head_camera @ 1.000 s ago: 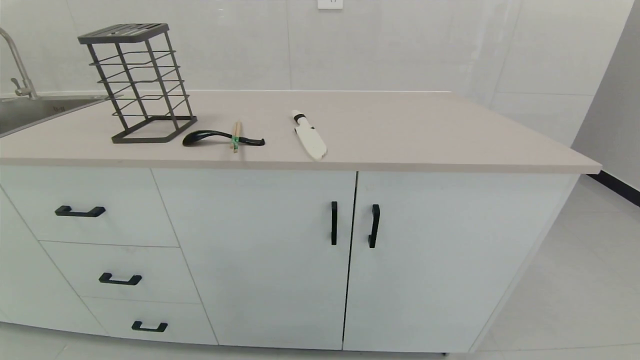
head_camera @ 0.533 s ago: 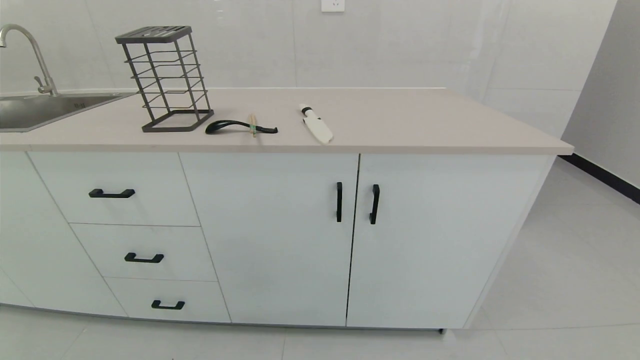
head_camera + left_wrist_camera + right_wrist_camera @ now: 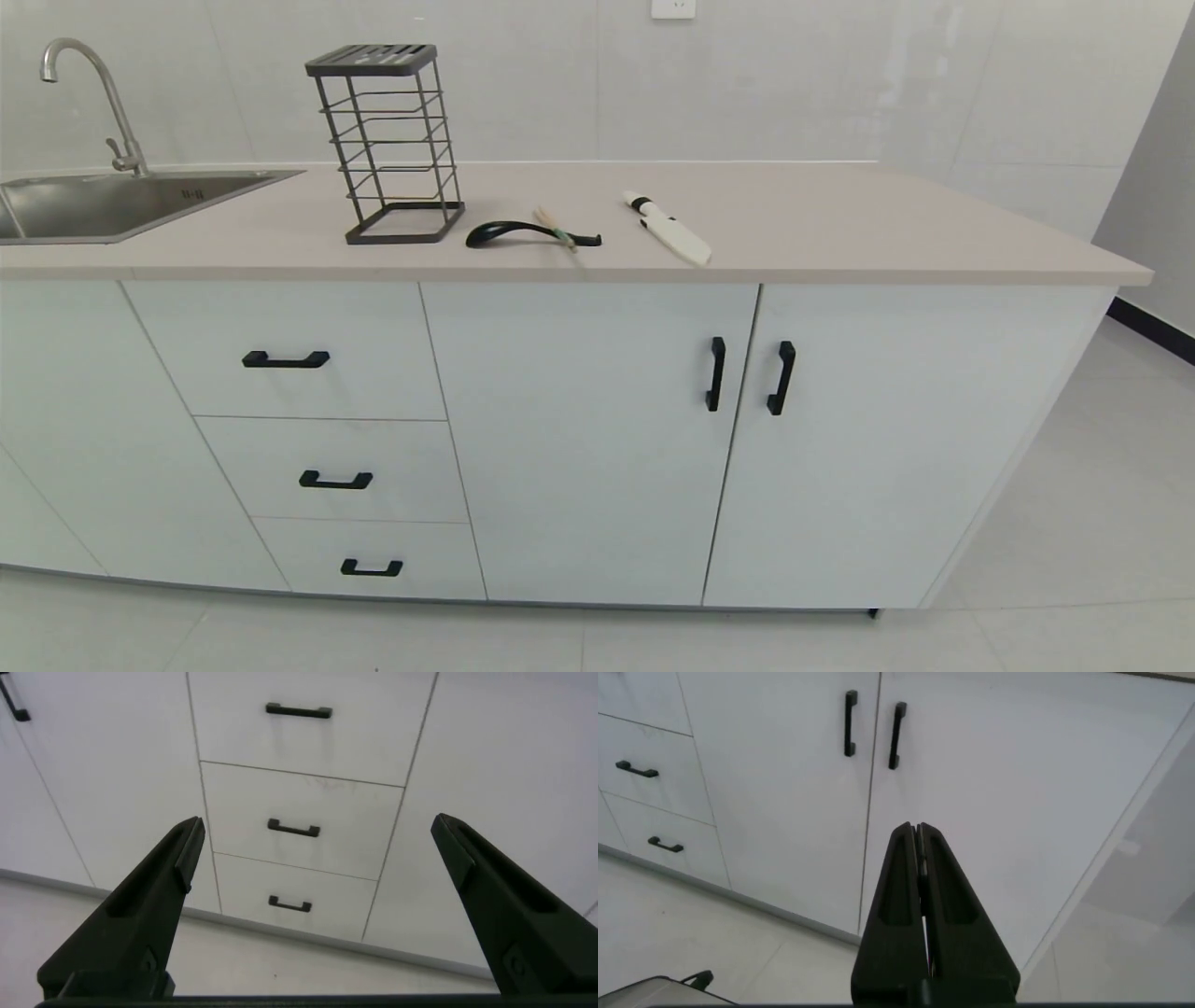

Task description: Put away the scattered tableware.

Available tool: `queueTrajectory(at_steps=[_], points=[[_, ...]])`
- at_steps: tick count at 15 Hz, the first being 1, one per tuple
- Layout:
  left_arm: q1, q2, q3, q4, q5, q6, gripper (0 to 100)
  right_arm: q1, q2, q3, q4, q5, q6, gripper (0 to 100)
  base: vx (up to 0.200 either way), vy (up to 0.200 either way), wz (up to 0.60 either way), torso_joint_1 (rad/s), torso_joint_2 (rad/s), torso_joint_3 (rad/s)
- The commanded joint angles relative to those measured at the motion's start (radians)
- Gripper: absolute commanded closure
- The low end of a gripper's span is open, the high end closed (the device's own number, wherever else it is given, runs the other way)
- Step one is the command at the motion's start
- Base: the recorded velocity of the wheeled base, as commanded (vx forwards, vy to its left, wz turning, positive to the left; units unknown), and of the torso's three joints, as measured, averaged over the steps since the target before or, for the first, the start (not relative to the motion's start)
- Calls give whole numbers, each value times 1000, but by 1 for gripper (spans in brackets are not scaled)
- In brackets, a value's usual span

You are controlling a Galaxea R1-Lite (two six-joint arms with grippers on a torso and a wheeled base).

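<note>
Camera shifted; spoon (image 3: 485, 234) lies on countertop (image 3: 840, 224), well apart from left tool (image 3: 318, 826).

Beige countertop (image 3: 840, 224) across mid-frame, w/ steel sink (image 3: 93, 201) set in at 10 o'clock and curved faucet (image 3: 110, 93) behind it. White wall outlet (image 3: 672, 7) at 12. Below: 3 stacked drawers (image 3: 308, 392) at 8, double cab. doors (image 3: 597, 439) at 5, all w/ black handles. Pale tiled floor (image 3: 1074, 523) at 4.

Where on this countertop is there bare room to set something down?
Bare: from the knife to the right end of the countertop, and between sink and rack. Crowded: rack, ladle, chopsticks and knife bunch together.
</note>
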Motion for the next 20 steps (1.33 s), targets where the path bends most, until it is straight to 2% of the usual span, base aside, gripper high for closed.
queueTrajectory(at_steps=[1, 3, 6, 8, 9, 11, 12, 15, 20], points=[[0, 0, 0, 0, 1, 0, 0, 0, 1, 0, -1, 1, 2, 100, 0, 200, 0, -2, 2, -2], [0, 0, 0, 0, 1, -4, 0, 0, 1, 0, -1, 2, 4, 100, 0, 200, 0, 2, 2, 0], [0, 0, 0, 0, 1, -4, 0, 0, 1, 0, -1, 1, 1, 100, 0, 0, 0, 0, 0, 0], [0, 0, 2, -3, 2, 8, 0, 0, 1, 0, -3, 1, 1, 100, 0, 0, 0, 0, 0, 0], [0, 0, 2, -3, 1, 3, 0, 0, 1, 0, -3, 1, 1, 100, 0, 0, 0, 0, 0, 0], [0, 0, 2, 0, 1, -58, 0, 0, 1, 0, -3, 1, -1, 100, 0, 100, 0, -1, 1, 1], [0, 0, 0, 0, 1, -75, 0, 0, 1, 0, -3, 1, 1, 100, 0, 200, 0, 2, 2, 7], [-1, 0, 0, 0, 1, -84, 0, 0, 1, 0, -4, 1, 1, 100, 0, 200, 0, -1, 2, 4], [0, 0, 0, 0, 1, -83, 0, 0, 1, 21, -53, -1, 1, 100, 0, 0, 0, 0, 0, 0]])
